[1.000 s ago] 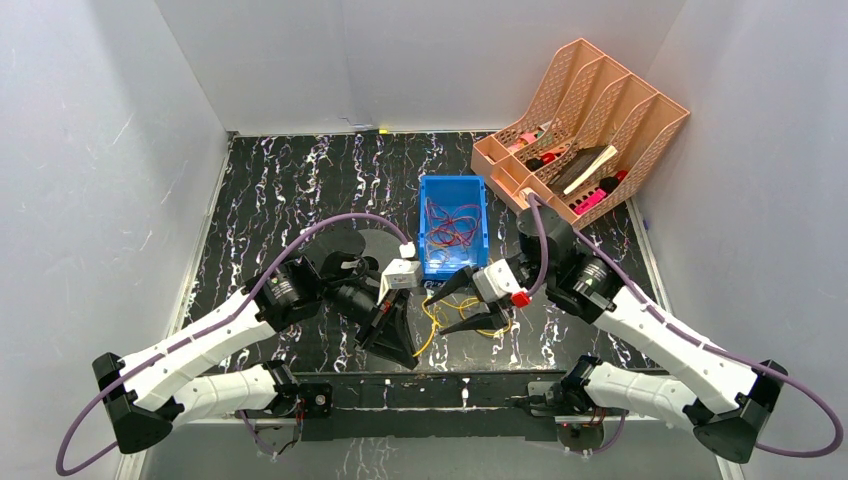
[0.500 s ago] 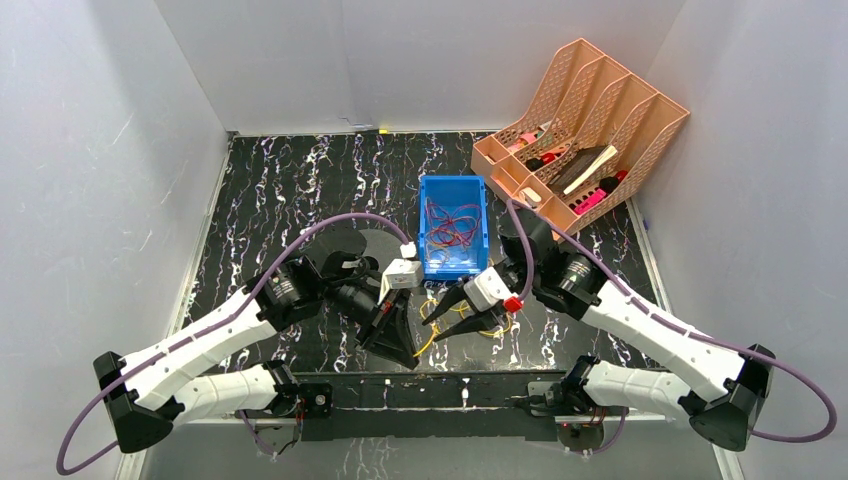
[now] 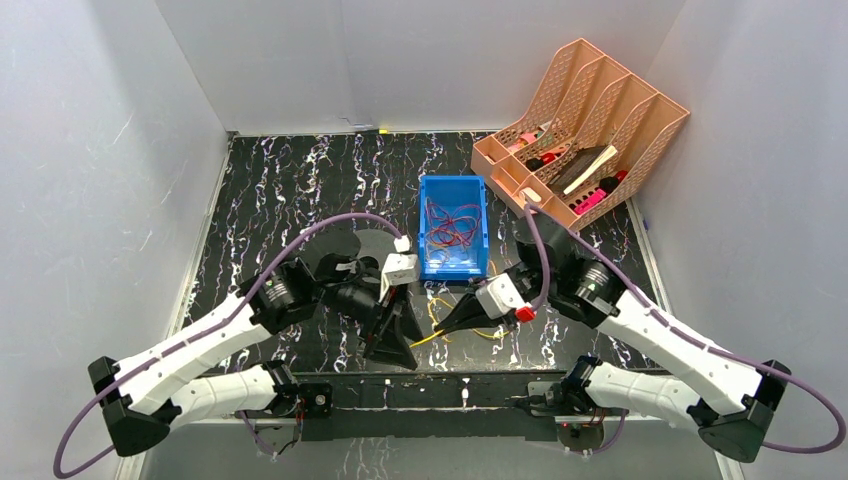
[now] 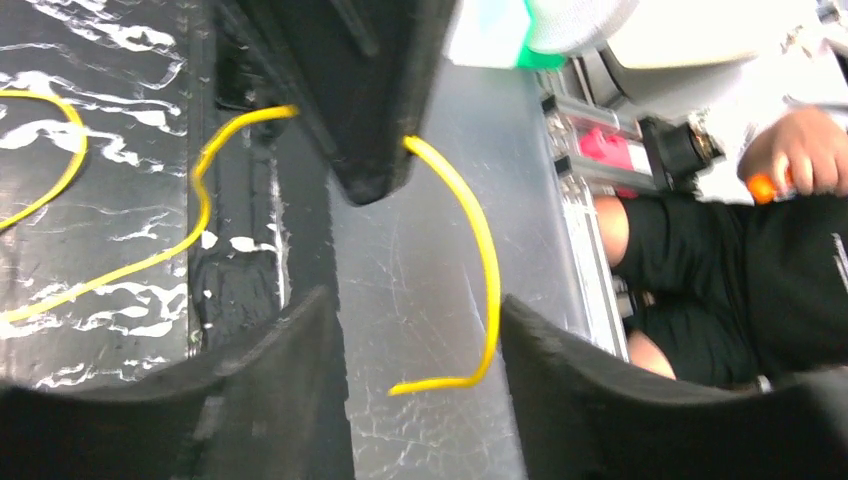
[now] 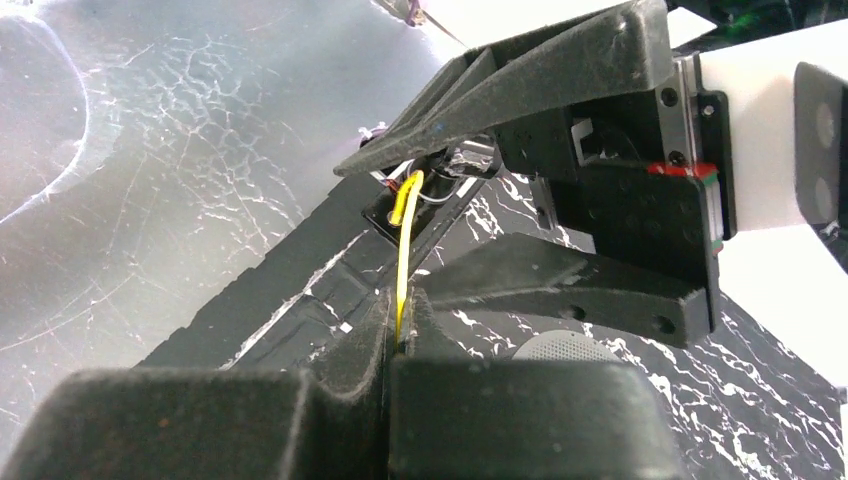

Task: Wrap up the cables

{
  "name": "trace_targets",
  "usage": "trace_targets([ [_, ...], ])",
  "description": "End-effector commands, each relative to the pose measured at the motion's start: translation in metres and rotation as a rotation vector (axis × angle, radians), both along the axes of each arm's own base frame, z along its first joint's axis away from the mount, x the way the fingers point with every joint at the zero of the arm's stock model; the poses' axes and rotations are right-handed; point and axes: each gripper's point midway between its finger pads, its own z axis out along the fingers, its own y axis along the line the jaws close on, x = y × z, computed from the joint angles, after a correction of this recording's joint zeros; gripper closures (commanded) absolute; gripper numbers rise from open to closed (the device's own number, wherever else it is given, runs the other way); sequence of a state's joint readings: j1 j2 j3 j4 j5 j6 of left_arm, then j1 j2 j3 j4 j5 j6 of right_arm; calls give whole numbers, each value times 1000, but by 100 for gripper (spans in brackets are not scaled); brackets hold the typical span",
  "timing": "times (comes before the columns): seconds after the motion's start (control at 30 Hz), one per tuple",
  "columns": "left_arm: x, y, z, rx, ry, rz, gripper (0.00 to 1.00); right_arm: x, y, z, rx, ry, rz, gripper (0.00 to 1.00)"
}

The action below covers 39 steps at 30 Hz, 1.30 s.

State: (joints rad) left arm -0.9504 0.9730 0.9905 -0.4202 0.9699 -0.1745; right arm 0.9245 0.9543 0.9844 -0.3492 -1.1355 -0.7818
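Note:
A thin yellow cable (image 3: 425,340) lies in loops on the black marbled table in front of the blue bin. My right gripper (image 3: 440,326) is shut on it; in the right wrist view the cable (image 5: 405,235) rises straight out of the closed jaws (image 5: 403,322). My left gripper (image 3: 397,335) is open just left of that grip. In the left wrist view the cable's free end (image 4: 485,290) curls between my open left gripper (image 4: 412,300), close to the right finger (image 4: 600,370). Red cables (image 3: 455,230) lie in the bin.
The blue bin (image 3: 478,262) stands mid-table behind both grippers. A tan file organizer (image 3: 640,120) with pink and black items fills the back right corner. White walls enclose the table. A person (image 4: 800,160) sits beyond the near table edge.
My right gripper closed on the yellow cable and dropped slightly toward the near edge. My left gripper went from shut to open, and the cable end now hangs free between its fingers.

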Motion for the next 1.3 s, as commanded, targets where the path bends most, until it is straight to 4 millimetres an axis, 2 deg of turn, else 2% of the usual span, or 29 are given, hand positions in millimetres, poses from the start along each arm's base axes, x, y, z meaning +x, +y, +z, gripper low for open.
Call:
trace_targets([
  [0.0,31,4,16,-26,-169,211,28,-1,-8,-3,-27,20,-65,100],
  [0.13,61,16,30,-49,-297,417,14,7,-16,-14,-58,52,-193,100],
  [0.3,99,40,45,-54,-421,678,9,34,-24,-17,-54,137,-459,100],
  [0.4,113,52,43,-29,-457,774,8,53,-30,-24,-77,221,-626,100],
  [0.53,125,59,23,56,-470,836,8,80,-42,-38,-133,361,-864,100],
  [0.87,168,74,-53,391,-468,1022,7,128,-76,-65,-199,648,-1348,100],
  [0.97,171,69,-74,444,-470,1002,6,135,-83,-72,-198,693,-1430,100],
  [1.13,183,70,-107,581,-510,1003,6,138,-87,-72,-120,750,-1456,100],
  [1.27,191,75,-121,681,-595,1025,7,137,-87,-71,-99,784,-1452,100],
])
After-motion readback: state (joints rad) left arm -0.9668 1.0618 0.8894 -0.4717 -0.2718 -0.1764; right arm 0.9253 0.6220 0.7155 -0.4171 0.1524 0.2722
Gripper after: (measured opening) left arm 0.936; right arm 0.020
